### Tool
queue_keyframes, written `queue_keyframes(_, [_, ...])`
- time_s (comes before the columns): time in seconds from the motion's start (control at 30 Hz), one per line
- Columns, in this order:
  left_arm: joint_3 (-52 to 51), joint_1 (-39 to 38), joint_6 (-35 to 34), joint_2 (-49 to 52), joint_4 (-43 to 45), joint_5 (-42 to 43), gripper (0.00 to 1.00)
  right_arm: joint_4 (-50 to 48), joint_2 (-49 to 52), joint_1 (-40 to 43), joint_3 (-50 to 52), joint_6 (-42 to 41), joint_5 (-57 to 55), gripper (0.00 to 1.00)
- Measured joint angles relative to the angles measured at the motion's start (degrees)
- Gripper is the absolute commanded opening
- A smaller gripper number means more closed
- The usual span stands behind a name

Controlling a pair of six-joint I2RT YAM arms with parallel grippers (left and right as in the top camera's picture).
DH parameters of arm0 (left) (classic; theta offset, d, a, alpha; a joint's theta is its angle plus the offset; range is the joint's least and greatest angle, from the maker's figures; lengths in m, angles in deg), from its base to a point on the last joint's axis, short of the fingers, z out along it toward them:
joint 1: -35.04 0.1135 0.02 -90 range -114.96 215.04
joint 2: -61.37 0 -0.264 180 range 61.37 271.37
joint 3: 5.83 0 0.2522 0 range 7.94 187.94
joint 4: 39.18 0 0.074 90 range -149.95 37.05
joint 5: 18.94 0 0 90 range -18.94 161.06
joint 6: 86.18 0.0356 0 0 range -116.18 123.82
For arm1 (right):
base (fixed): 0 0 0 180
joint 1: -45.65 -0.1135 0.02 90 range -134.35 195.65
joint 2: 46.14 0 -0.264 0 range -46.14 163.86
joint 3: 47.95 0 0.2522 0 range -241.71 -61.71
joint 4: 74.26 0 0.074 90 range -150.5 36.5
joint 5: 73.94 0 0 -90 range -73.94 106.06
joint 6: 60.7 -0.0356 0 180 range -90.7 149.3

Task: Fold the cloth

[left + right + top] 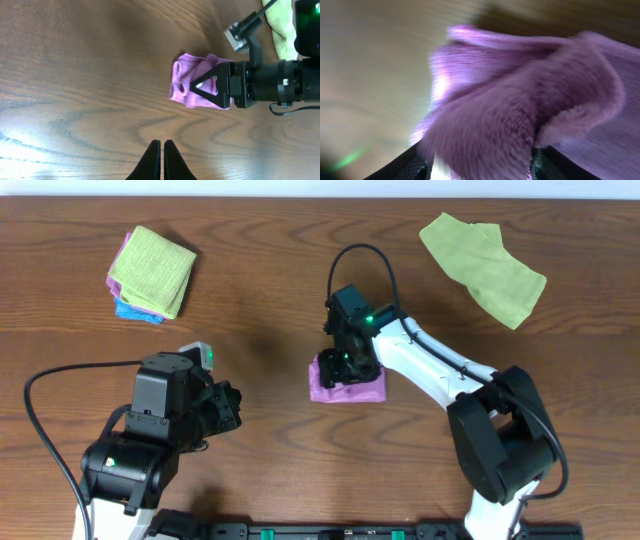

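The purple cloth lies bunched up and crumpled on the wooden table near the middle. It also shows in the left wrist view. My right gripper is down on it, and its fingers reach into the folds. In the right wrist view the fuzzy cloth fills the gap between the jaws, which are still closing on a thick bunch of it. My left gripper is shut and empty, over bare table to the cloth's left.
A stack of folded cloths, light green on top with pink and blue beneath, sits at the back left. A loose light green cloth lies at the back right and also shows in the left wrist view.
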Motion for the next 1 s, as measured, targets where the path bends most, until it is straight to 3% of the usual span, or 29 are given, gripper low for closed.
queue_keyframes(0.23, [0.0, 0.0, 0.79, 0.17, -1.31, -1.55, 0.06, 3.28, 0.0, 1.38, -4.26, 0.02, 10.64, 0.53])
queue_keyframes(0.3, [0.0, 0.0, 0.81, 0.48, -1.38, -1.88, 0.06, 5.11, 0.0, 1.6, -5.95, 0.55, 11.65, 0.47])
queue_keyframes(0.37, [0.0, 0.0, 0.81, 0.94, -1.4, -2.64, 0.06, 6.56, 0.0, 1.62, -7.5, 1.29, 12.31, 0.35])
queue_keyframes(0.4, [0.0, 0.0, 0.81, 1.22, -1.4, -3.02, 0.05, 6.99, 0.0, 1.64, -8.11, 1.77, 12.5, 0.22])
queue_keyframes(0.43, [0.0, 0.0, 0.83, 1.57, -1.4, -3.26, 0.09, 7.48, 0.0, 1.64, -8.7, 2.16, 12.55, 0.02])
queue_keyframes(0.47, [0.0, 0.0, 0.94, 2.1, -1.4, -3.67, 0.13, 8.44, 0.0, 1.75, -9.49, 2.23, 12.52, 0.02])
queue_keyframes(0.53, [0.0, 0.0, 1.16, 3.43, -1.36, -4.35, 0.31, 11.04, 0.0, 2.34, -10.91, 2.43, 12.09, 0.02])
queue_keyframes(0.63, [0.0, 0.0, 1.09, 6.05, -0.66, -4.39, 0.45, 15.69, 0.0, 4.02, -13.38, 3.02, 9.94, 0.02])
queue_keyframes(0.67, [-0.04, 0.0, 0.85, 7.45, 0.33, -4.26, 0.65, 17.51, 0.0, 4.9, -14.4, 3.19, 8.39, 0.02])
queue_keyframes(0.7, [-0.04, 0.0, 1.07, 8.39, 1.2, -4.07, 0.74, 18.69, -0.07, 5.6, -15.04, 3.21, 6.95, 0.02])
queue_keyframes(0.83, [-1.05, 0.0, 0.83, 13.68, 8.13, -1.73, 0.95, 23.32, -0.39, 8.59, -16.0, 3.28, -0.98, 0.02])
queue_keyframes(1.0, [-1.99, -0.04, 0.63, 20.94, 14.53, 2.38, 0.95, 25.4, -0.42, 12.68, -15.89, 3.34, -7.67, 0.01])
